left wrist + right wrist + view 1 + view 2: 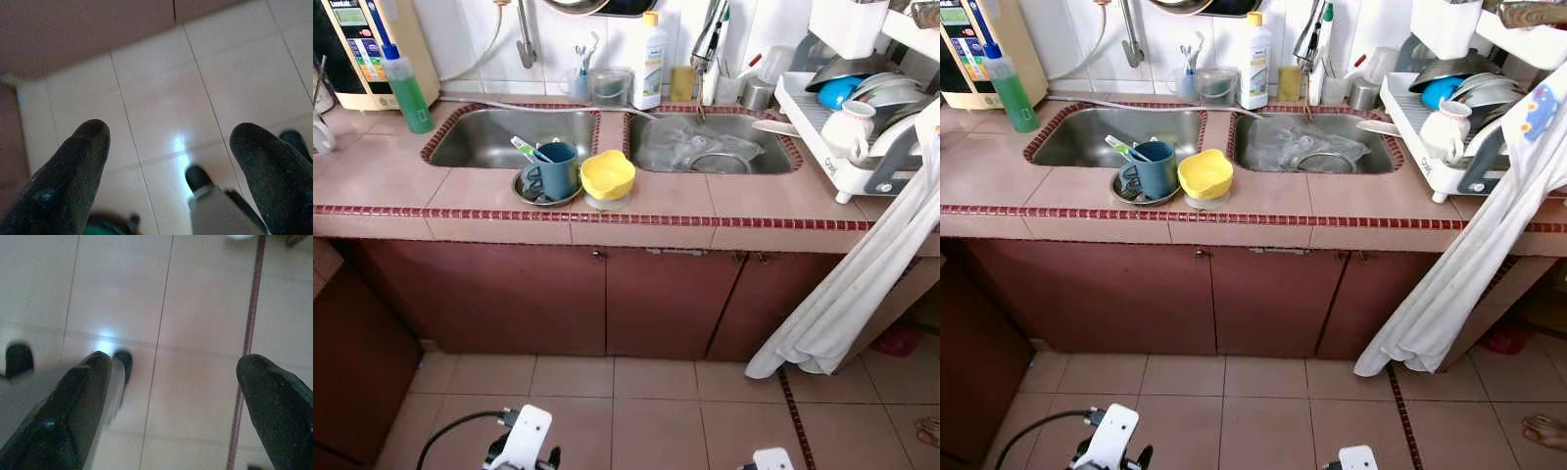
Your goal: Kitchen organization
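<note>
On the pink tiled counter [724, 211] in front of the left steel sink stands a blue mug [553, 168] holding a green-handled brush, on a small metal plate. Beside it sits a yellow bowl [608, 175] on a clear container. The right sink [720, 147] holds a crumpled clear plastic bag and a metal strainer. The left sink [514, 135] looks bare. Both arms hang low over the floor: my left gripper [168, 142] is open above the floor tiles, and my right gripper [173, 377] is open too, nothing between its fingers.
A white dish rack [847, 122] with bowls, a white cup and plates stands at the counter's right end. A white cloth [862, 284] hangs down over the cabinets. A green soap bottle [409, 90] and a water dispenser [357, 44] stand left. Bottles line the back wall.
</note>
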Controlling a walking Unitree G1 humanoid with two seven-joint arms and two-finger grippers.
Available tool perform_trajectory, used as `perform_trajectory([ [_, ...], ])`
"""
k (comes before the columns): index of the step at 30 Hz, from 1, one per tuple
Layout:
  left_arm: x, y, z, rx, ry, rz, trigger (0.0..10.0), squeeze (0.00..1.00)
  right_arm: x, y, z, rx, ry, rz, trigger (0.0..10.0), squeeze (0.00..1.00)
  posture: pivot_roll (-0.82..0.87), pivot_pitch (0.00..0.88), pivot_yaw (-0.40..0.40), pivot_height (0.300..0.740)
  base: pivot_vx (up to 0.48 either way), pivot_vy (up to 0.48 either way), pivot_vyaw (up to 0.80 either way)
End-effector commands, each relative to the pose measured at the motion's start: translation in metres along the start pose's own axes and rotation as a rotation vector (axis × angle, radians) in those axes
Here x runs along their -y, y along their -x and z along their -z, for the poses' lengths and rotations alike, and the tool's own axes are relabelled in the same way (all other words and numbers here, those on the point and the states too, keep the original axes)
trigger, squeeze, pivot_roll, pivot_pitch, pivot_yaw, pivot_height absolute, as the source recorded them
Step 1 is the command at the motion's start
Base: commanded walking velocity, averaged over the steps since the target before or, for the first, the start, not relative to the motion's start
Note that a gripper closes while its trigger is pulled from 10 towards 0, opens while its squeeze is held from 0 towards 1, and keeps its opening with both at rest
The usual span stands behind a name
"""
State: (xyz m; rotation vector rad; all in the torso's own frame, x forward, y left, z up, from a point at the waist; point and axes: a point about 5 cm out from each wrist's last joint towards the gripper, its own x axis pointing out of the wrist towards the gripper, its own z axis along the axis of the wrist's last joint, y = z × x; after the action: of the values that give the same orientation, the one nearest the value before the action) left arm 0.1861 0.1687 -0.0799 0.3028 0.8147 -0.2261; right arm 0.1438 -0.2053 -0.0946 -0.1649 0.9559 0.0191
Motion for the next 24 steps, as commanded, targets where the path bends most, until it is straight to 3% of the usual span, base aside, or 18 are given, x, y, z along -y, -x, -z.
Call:
perform_trajectory([
  [1,-0.007,-0.003,-0.019,0.095,-0.023,0.006,10.0,0.0,0.01,-0.004,-0.03,0.133,-0.007,0.022,10.0,0.0,-0.12,0.0,0.013,0.74,0.0,0.0,0.0],
  [5,-0.014,-0.004,-0.034,0.167,-0.03,-0.008,10.0,0.0,0.014,-0.005,-0.049,0.224,0.034,0.048,10.0,0.0,-0.12,0.0,0.012,0.74,0.0,0.0,0.0],
  [6,-0.017,-0.005,-0.047,0.231,-0.081,-0.012,10.0,0.0,0.015,-0.005,-0.065,0.3,0.052,0.038,10.0,0.0,-0.11,0.0,0.01,0.74,0.0,0.0,0.0],
  [8,-0.022,-0.005,-0.062,0.309,-0.08,-0.023,10.0,0.0,0.016,-0.004,-0.083,0.389,0.045,0.04,10.0,0.0,-0.11,0.0,0.01,0.74,0.0,0.0,0.0],
  [13,-0.036,-0.002,-0.097,0.479,0.021,-0.052,10.0,0.0,0.014,0.002,-0.12,0.578,0.032,0.033,10.0,0.0,-0.11,0.0,0.007,0.74,0.0,0.0,0.0],
  [15,-0.034,0.004,-0.118,0.602,-0.052,-0.034,10.0,0.0,0.012,0.009,-0.144,0.69,0.066,0.054,10.0,0.0,-0.1,0.0,0.004,0.74,0.0,0.0,0.0],
  [16,-0.034,0.004,-0.118,0.602,-0.052,-0.034,10.0,0.0,0.012,0.009,-0.144,0.69,0.066,0.054,10.0,0.0,-0.1,0.0,0.004,0.74,0.0,0.0,0.0],
  [18,-0.034,0.008,-0.137,0.679,0.015,-0.021,10.0,0.0,0.01,0.017,-0.166,0.79,0.017,0.042,10.0,0.0,-0.1,0.0,0.0,0.74,0.0,0.0,0.0],
  [22,-0.033,0.017,-0.166,0.796,0.059,0.002,10.0,0.0,0.006,0.031,-0.197,0.905,-0.001,0.011,10.0,0.0,-0.1,0.0,-0.002,0.74,0.0,0.0,0.0],
  [24,-0.036,0.023,-0.181,0.836,0.076,0.004,10.0,0.0,0.004,0.048,-0.221,1.017,0.017,0.007,10.0,0.0,-0.1,0.0,-0.001,0.74,0.0,0.0,0.0],
])
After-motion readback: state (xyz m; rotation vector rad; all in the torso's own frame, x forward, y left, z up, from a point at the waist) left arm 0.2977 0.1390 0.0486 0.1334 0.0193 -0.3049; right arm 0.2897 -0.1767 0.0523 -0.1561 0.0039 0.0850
